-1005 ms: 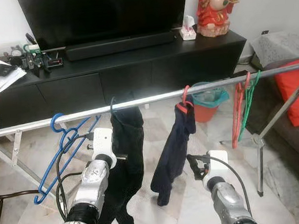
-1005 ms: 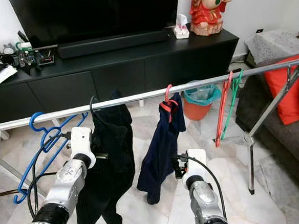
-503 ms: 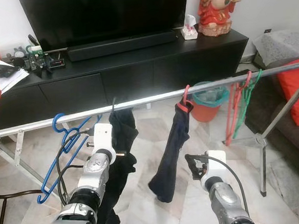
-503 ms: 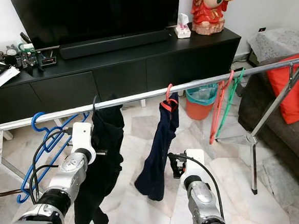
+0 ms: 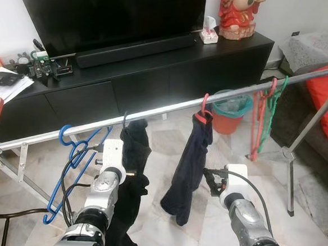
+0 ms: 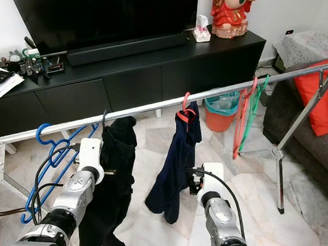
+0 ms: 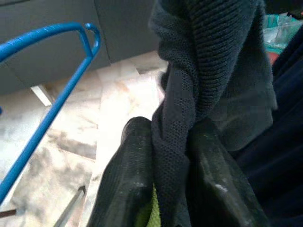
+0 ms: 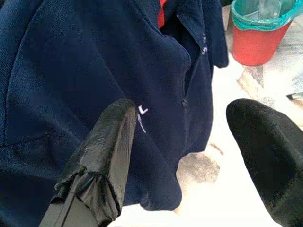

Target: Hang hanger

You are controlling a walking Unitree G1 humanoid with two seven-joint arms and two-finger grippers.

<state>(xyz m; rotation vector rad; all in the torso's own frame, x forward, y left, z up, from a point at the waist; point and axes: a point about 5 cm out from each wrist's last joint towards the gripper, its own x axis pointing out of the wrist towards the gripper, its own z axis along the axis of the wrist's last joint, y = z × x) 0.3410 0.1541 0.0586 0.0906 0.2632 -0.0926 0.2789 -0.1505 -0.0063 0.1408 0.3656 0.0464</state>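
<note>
Fingers of the left gripper pinch the black garment. Its hanger hook sits straight above on the rail. Right gripper gapes empty.

Both arms raised forward

The left pincer is pinched closed with its fingers forward; the right pincer is lower, fingers spread apart.
</note>
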